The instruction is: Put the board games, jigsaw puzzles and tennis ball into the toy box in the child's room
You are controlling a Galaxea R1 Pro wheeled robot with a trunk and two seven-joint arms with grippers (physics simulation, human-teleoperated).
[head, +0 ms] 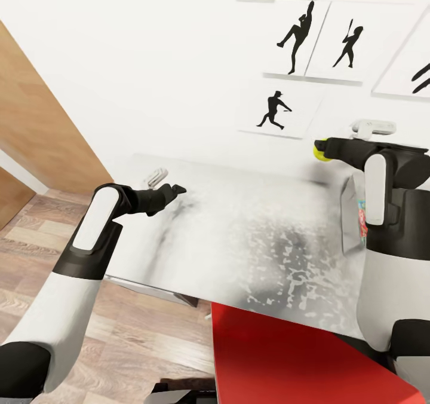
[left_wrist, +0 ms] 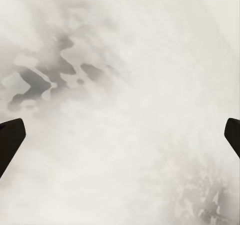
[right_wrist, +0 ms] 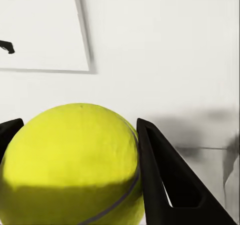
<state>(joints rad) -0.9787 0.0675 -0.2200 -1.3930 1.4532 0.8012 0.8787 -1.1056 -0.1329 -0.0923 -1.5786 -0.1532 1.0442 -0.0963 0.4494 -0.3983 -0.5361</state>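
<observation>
My right gripper (head: 319, 150) is shut on the yellow-green tennis ball (head: 323, 151), holding it in the air above the far right part of the light-grey table (head: 239, 230). In the right wrist view the tennis ball (right_wrist: 70, 165) sits between the two black fingers (right_wrist: 160, 175). Just below, the toy box (head: 351, 219) shows one grey sloping wall and a bit of colourful print inside; my right arm hides the rest. My left gripper (head: 177, 190) hovers open over the table's left part, with bare tabletop between its fingertips (left_wrist: 9, 140).
A white wall with black baseball-player silhouettes (head: 276, 111) rises behind the table. The small white pieces beside my left gripper and above my right wrist (head: 373, 128) are parts of my arms. A red surface (head: 286, 356) lies below the table's near edge. Wooden floor (head: 149, 338) at the left.
</observation>
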